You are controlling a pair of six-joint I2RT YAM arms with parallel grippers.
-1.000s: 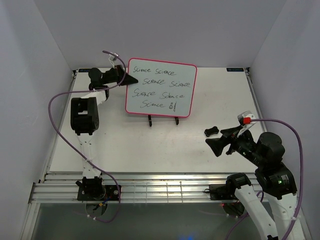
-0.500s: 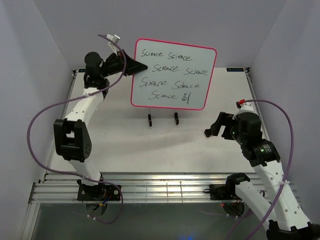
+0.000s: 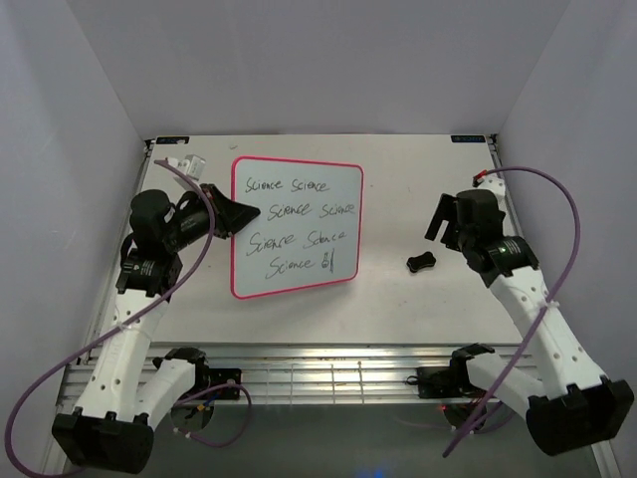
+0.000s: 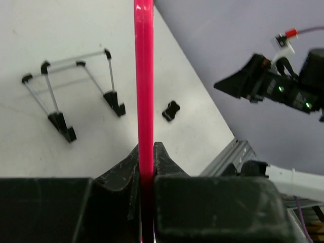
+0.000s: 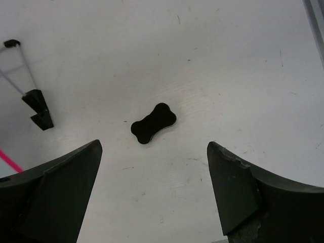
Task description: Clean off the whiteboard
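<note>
Currently, left pincer (image 4: 145, 152) clamps one pink-framed whiteboard (image 3: 297, 229) by its edge; right pincer (image 5: 153, 147), spread wide and empty, hovers over one black bone-shaped eraser (image 5: 153, 123).

Left arm (image 3: 124, 334) and right arm (image 3: 542, 314): white perforated links, chunky black joint housings. Draped with thin purple cables (image 3: 578, 224). Tipped with matte black wedge-shaped fingers (image 5: 238, 197). On the right wrist, a small red tab (image 4: 289, 33) and two green indicator lights (image 4: 306, 105).
</note>
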